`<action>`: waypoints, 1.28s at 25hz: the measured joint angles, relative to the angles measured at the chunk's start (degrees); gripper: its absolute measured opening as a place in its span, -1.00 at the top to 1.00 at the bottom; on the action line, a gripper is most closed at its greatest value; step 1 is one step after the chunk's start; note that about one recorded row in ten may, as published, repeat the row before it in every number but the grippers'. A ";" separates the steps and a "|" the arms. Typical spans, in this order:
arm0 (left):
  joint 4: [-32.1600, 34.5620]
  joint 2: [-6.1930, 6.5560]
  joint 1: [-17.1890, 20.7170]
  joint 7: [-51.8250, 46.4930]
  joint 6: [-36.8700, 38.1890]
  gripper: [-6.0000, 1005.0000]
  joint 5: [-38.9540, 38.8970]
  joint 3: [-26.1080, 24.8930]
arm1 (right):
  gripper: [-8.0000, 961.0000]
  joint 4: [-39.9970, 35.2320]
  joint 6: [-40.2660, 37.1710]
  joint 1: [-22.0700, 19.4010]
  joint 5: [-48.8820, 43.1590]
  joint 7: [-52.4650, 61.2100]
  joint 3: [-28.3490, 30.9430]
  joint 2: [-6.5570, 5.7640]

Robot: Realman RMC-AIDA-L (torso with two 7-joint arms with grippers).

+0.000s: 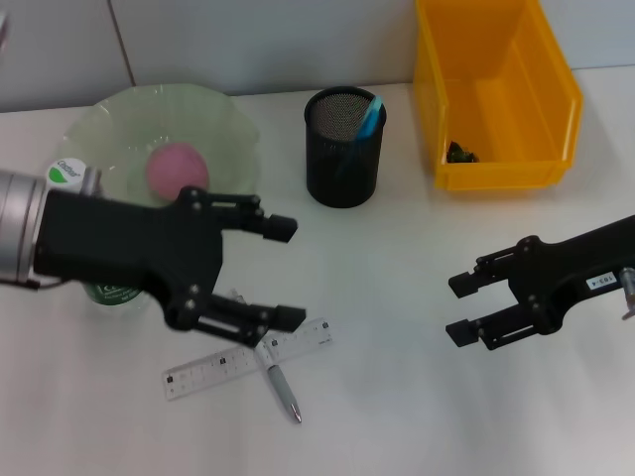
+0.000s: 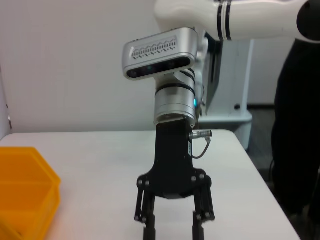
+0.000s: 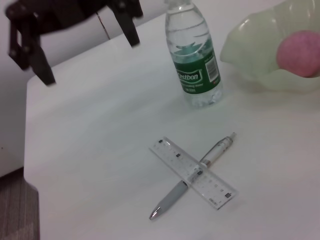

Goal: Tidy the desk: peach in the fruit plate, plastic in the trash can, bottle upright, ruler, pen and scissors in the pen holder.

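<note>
The pink peach (image 1: 179, 169) (image 3: 299, 52) lies in the pale green fruit plate (image 1: 129, 114) (image 3: 250, 50). The bottle (image 1: 67, 172) (image 3: 195, 65) stands upright beside the plate, partly hidden behind my left arm. My left gripper (image 1: 291, 273) (image 3: 89, 56) hangs open and empty above the ruler (image 1: 248, 359) (image 3: 192, 172), which lies crossed with the pen (image 1: 283, 389) (image 3: 220, 150) on the table. Blue scissors (image 1: 369, 117) stick out of the black mesh pen holder (image 1: 342, 159). My right gripper (image 1: 457, 307) (image 2: 173, 231) is open and empty, low at the right.
The yellow trash can (image 1: 496, 89) (image 2: 25, 190) stands at the back right with a small dark scrap (image 1: 461, 152) inside. White tabletop lies between the two grippers and in front of the pen holder.
</note>
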 joint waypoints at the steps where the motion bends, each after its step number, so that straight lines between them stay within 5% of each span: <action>1: 2.65 0.05 -0.77 -2.72 -0.14 -0.54 0.30 0.97 | -0.49 0.00 -0.03 0.24 -0.20 0.12 0.03 -0.11; 5: 7.36 0.15 -3.21 -8.98 -0.34 -0.54 1.77 2.51 | -0.49 -0.11 -0.11 1.05 -1.48 1.20 0.09 -0.55; 7: 10.53 -0.03 -7.28 -16.14 -1.18 -0.54 7.83 4.89 | -0.49 -0.63 -0.18 1.51 -2.38 1.98 -0.21 -0.61; 14: 10.63 -0.07 -9.30 -19.35 -2.30 -0.53 11.45 7.76 | -0.49 -1.25 -0.40 2.65 -2.70 2.05 -0.21 -0.77; 15: 10.04 -0.35 -11.90 -25.56 -5.69 -0.53 17.89 15.52 | -0.49 -1.33 -0.44 2.80 -2.71 1.95 -0.19 -0.78; 19: 10.04 -0.35 -11.90 -25.56 -5.69 -0.53 17.89 15.52 | -0.49 -1.43 -0.51 3.87 -2.74 1.76 -0.18 -1.06; 21: 9.85 -0.51 -12.06 -32.53 -14.25 -0.53 24.81 30.15 | -0.49 -1.28 -0.48 4.31 -2.81 1.67 -0.24 -1.25; 22: 9.85 -0.52 -11.87 -33.11 -15.88 -0.53 25.43 32.99 | -0.49 -1.18 -0.36 4.61 -3.11 1.51 -0.26 -1.33; 32: 6.39 -0.61 -11.38 -33.96 -23.69 -0.53 27.22 38.99 | -0.49 -0.72 1.21 5.37 -3.67 -0.18 -0.29 -1.39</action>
